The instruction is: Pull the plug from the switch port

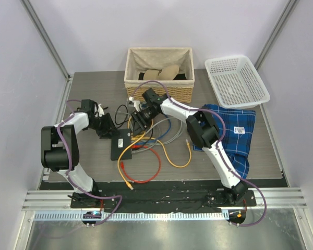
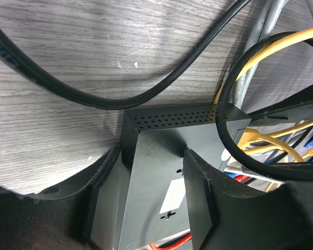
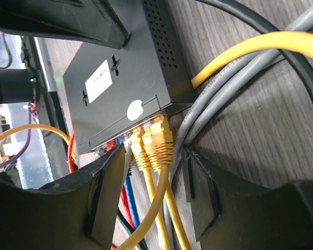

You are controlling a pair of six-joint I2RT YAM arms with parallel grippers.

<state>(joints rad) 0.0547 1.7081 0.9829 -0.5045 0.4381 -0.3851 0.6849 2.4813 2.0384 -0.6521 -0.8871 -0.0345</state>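
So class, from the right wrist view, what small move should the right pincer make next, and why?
Probably close the right pincer on the two yellow plugs: its fingers stand apart on either side of them where they enter the switch, not yet gripping.

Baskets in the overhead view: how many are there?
2. A woven wicker basket with cloth lining stands at the back, in the middle; a white plastic lattice basket sits at the back right. No others show.

Tangled cables crowd the right side of the switch; open table lies at its near left.
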